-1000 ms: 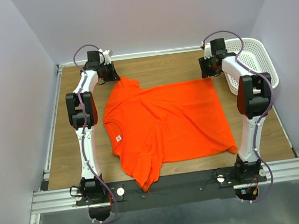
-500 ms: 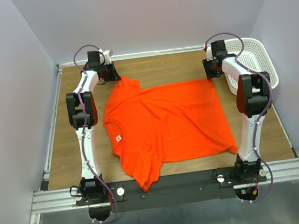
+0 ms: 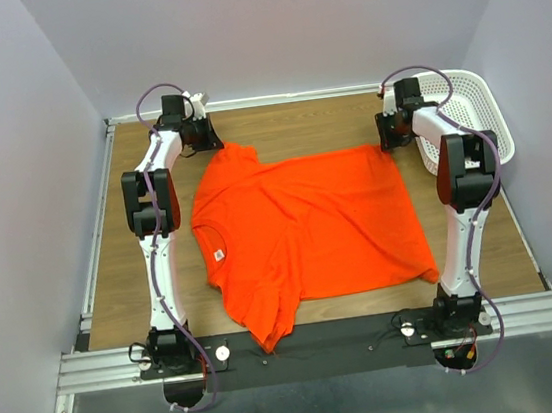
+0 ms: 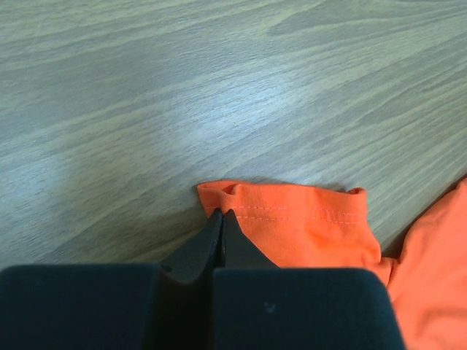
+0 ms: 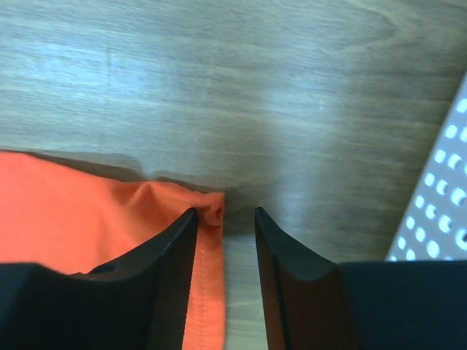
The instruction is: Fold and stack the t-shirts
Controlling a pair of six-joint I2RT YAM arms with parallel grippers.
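Note:
A bright orange-red t-shirt (image 3: 308, 223) lies spread flat on the wooden table, collar to the left. My left gripper (image 3: 205, 138) is at the far sleeve; in the left wrist view it (image 4: 221, 213) is shut, its tips pinching the bunched hem corner of the sleeve (image 4: 299, 226). My right gripper (image 3: 389, 136) is at the shirt's far right hem corner. In the right wrist view it (image 5: 225, 213) is open, the left finger resting on the fabric (image 5: 80, 211) and the curled corner sitting between the fingers.
A white perforated basket (image 3: 466, 113) stands at the far right, just beyond my right gripper; its wall (image 5: 441, 211) shows at the right edge of the right wrist view. Grey walls close in the table on three sides.
My right gripper has lowered slightly toward the table and its jaws have narrowed around the hem corner. The left arm and the shirt have not moved.

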